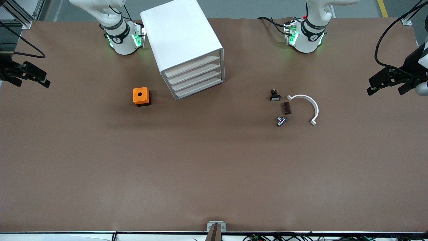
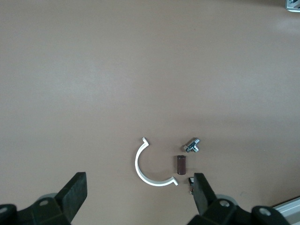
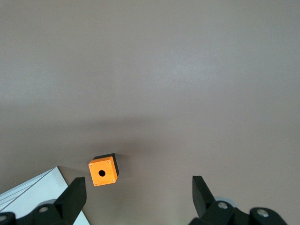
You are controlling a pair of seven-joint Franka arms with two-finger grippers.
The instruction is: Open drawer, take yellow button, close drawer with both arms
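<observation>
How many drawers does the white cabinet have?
4 drawers, stacked one above another in the white cabinet's front, all shut. It stands nearer the right arm's end, beside the orange cube.

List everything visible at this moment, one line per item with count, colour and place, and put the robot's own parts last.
Drawer cabinet: 1, white, four drawers all shut, between the two arm bases, nearer the right arm's.
Cube with a round hole: 1, orange top on a black base, beside the cabinet toward the right arm's end.
Small part with a white face: 1, black, toward the left arm's end.
Small block: 1, dark brown, just nearer the front camera than the white-faced part.
Metal fitting: 1, silver, nearest the camera of this cluster.
Curved clip: 1, white, half ring, beside the block.
Table: 1, brown.
Button: none in view.
Left gripper: black, open, waiting over the table's edge at its own end.
Right gripper: black, open, waiting likewise.
</observation>
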